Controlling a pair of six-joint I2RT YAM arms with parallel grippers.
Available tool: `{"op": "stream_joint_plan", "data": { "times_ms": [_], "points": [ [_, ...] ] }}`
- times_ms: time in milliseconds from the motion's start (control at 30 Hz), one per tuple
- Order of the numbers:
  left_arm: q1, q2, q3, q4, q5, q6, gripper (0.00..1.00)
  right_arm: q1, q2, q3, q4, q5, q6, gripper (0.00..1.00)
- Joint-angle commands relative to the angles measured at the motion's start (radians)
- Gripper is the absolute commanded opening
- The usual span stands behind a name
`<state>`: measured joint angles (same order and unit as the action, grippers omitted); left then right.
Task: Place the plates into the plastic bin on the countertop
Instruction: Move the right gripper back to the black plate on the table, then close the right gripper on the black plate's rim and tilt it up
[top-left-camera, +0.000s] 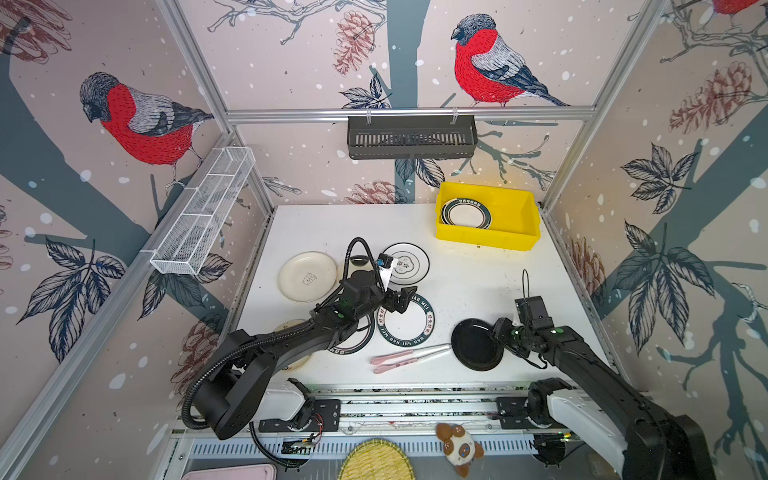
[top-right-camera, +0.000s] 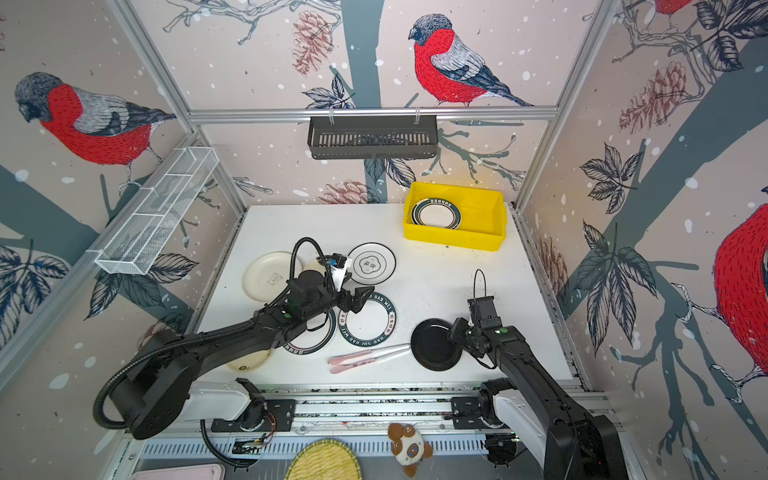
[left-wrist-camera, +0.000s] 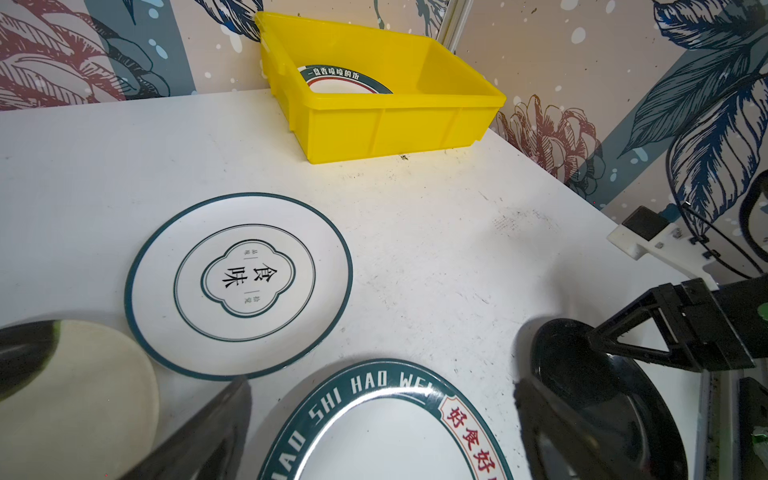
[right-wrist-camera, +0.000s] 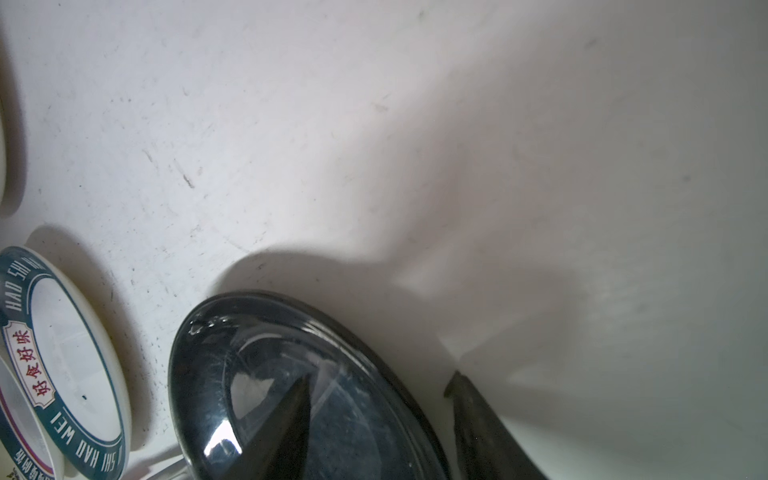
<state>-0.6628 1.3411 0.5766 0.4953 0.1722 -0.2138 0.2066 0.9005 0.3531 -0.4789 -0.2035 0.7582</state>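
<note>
Several plates lie on the white countertop (top-left-camera: 478, 278). A glossy black plate (top-left-camera: 473, 345) sits at the front right. My right gripper (top-left-camera: 496, 332) straddles its right rim (right-wrist-camera: 374, 357), one finger (right-wrist-camera: 295, 419) over the plate's inside and the other outside, with a gap still showing. My left gripper (top-left-camera: 401, 301) hangs wide open over the far rim of a green-rimmed lettered plate (left-wrist-camera: 374, 436), holding nothing. Behind it lies a thin-rimmed white plate (top-left-camera: 409, 264), and a cream plate (top-left-camera: 307, 276) sits to the left. The yellow plastic bin (top-left-camera: 486, 241) at the back right holds one green-rimmed plate (top-left-camera: 465, 214).
Three more plates (top-left-camera: 353, 347) are partly hidden under the left arm. Pink utensils (top-left-camera: 409, 357) lie just left of the black plate. A black slotted basket (top-left-camera: 411, 137) hangs on the back wall and a white wire shelf (top-left-camera: 203, 212) on the left wall. A woven mat (top-left-camera: 376, 461) and a plush toy (top-left-camera: 459, 449) lie below the front rail.
</note>
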Motion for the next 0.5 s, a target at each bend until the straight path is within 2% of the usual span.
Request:
{"op": "stream_joint_plan", "data": {
  "times_ms": [0, 467],
  "points": [
    [0.000, 0.009, 0.008, 0.019, -0.010, -0.007, 0.98, 0.011, -0.016, -0.008, -0.025, 0.043, 0.025, 0.52],
    [-0.001, 0.013, 0.012, 0.018, -0.011, -0.006, 0.98, 0.048, -0.005, -0.008, -0.031, 0.132, 0.074, 0.44]
  ]
}}
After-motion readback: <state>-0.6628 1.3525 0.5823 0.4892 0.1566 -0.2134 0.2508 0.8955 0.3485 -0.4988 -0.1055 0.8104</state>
